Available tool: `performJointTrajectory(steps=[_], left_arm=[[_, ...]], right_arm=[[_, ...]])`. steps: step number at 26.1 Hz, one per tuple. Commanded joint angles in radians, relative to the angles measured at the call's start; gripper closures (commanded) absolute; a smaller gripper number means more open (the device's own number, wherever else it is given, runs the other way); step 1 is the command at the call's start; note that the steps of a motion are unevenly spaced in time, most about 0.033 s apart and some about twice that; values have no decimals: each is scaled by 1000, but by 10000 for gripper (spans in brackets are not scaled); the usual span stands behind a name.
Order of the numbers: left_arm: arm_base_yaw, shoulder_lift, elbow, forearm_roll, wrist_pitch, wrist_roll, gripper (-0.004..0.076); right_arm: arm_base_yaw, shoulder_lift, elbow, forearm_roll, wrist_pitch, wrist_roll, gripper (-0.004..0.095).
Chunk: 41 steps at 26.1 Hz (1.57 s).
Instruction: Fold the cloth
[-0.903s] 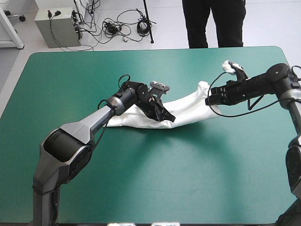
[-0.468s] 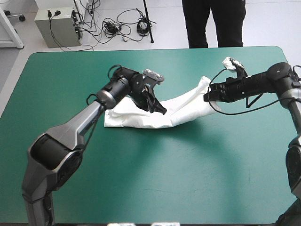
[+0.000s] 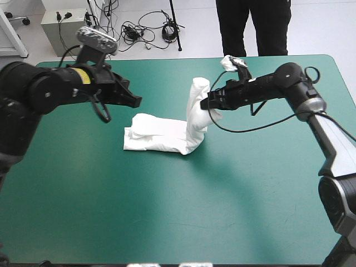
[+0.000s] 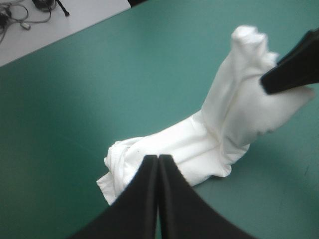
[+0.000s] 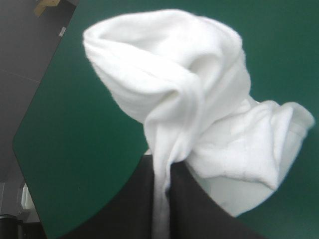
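Note:
The white T-shirt [image 3: 167, 133] lies as a long folded bundle on the teal-green table, its right end lifted upright. My right gripper [image 3: 204, 103] is shut on the T-shirt [image 5: 189, 99] at that raised end, the cloth pinched between its fingers. The left gripper [image 3: 135, 101] is shut and empty, raised above the table to the left of the bundle. From the left wrist, the T-shirt [image 4: 199, 139] lies ahead of the left gripper [image 4: 158, 158], and the right gripper's fingertips [image 4: 289, 74] hold its raised end.
The teal-green table [image 3: 178, 222] has wide bare room in front of the bundle and on both sides. Cables and a grey box lie on the floor beyond the far edge.
The left gripper moved away from the bundle and pulled back up and to the left. The right gripper carried the T-shirt's right end leftward and up, standing it over the bundle.

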Motion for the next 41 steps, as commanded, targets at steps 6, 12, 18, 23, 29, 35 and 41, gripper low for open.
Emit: performJointTrajectory(steps=[6, 12, 18, 23, 29, 35, 41], left_arm=[[1, -161, -28, 6, 6, -15, 733], [1, -161, -25, 20, 34, -15, 733], [1, -161, 3, 50, 38, -15, 733], [1, -161, 19, 52, 35, -15, 733], [1, -194, 21, 48, 57, -13, 733], [1, -239, 22, 46, 57, -14, 733], [1, -258, 22, 48, 53, -18, 731]], right_arm=[[179, 149, -179, 76, -101, 32, 925], [261, 299, -361, 142, -83, 32, 791], [301, 384, -498, 153, -30, 32, 406], [300, 383, -525, 151, 26, 32, 354], [228, 261, -520, -236, 160, 228, 354], [164, 93, -512, -586, 160, 397, 354], [77, -71, -196, -602, 136, 440, 354]])
